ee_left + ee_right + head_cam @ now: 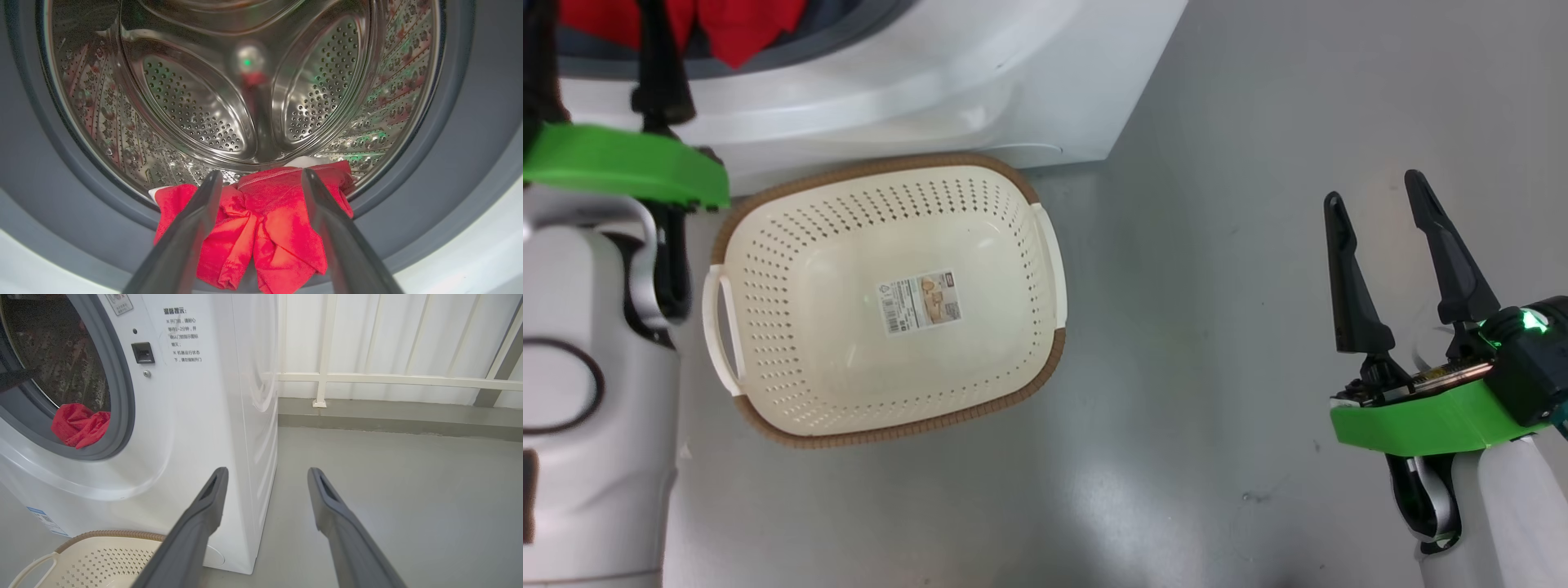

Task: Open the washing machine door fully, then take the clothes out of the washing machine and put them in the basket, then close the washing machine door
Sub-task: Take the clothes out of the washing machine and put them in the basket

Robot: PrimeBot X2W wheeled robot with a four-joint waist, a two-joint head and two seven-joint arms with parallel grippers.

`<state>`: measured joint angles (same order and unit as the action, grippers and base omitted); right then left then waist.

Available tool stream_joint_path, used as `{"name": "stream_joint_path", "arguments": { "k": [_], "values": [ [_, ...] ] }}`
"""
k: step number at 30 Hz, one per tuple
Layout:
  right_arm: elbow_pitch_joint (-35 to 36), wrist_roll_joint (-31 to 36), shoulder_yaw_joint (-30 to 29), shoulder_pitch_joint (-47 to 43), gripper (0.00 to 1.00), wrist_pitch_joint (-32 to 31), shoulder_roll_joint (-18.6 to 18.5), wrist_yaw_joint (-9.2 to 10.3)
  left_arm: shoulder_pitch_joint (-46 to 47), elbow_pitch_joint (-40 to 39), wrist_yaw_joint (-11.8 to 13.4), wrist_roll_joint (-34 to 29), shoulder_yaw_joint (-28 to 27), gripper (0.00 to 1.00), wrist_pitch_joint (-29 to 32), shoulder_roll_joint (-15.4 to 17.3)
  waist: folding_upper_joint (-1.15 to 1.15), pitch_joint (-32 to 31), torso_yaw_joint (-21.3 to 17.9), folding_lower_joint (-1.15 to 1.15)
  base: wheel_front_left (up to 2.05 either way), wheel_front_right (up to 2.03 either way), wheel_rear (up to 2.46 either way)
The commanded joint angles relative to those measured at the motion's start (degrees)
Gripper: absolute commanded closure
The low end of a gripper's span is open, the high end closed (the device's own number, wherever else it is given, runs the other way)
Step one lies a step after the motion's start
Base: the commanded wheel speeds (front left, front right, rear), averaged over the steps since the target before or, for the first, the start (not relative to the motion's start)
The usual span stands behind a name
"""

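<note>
At the mouth of the washing machine [196, 416], the left end effector [261, 173], spread wide and gripping nothing, aimed at the red clothes [278, 220] heaped over the grey gasket [461, 122] at the front of the steel drum [196, 114]. Behind them, a bit of white fabric [302, 161]. On the floor [1217, 327] just before the machine, the basket [792, 269], a label sticker on its bottom. Well apart to the right, above the floor, the right end effector [1373, 186], also wide open and empty
</note>
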<state>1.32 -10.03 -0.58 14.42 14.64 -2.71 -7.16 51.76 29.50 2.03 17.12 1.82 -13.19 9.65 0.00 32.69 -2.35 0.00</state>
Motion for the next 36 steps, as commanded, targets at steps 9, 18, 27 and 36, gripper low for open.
{"name": "stream_joint_path", "arguments": {
  "k": [9,18,27,36],
  "values": [
    [1.01,-0.01,2.4,1.46,0.0,0.36,-0.17,-0.33,8.38,7.63,0.8,-1.42,-0.75,0.0,0.79,4.33,0.0,3.25,-1.44,0.0,0.0,0.0,0.0],
    [0.73,-0.52,3.31,1.97,0.0,0.36,-0.17,-0.33,17.08,18.17,2.02,-2.72,0.29,0.0,3.34,6.79,0.0,5.04,-2.72,0.0,0.0,0.0,0.0],
    [0.61,-0.94,3.76,1.71,0.0,0.36,-0.17,-0.33,22.95,29.44,1.96,-2.74,1.31,0.0,9.58,8.6,0.0,5.35,-4.33,0.0,0.0,0.0,0.0],
    [0.05,-1.34,4.76,0.01,0.0,0.36,-0.17,-0.33,24.58,38.44,1.69,-3.67,3.29,0.0,13.11,10.2,0.0,3.55,-5.81,0.0,0.0,0.0,0.0]
  ]
}}
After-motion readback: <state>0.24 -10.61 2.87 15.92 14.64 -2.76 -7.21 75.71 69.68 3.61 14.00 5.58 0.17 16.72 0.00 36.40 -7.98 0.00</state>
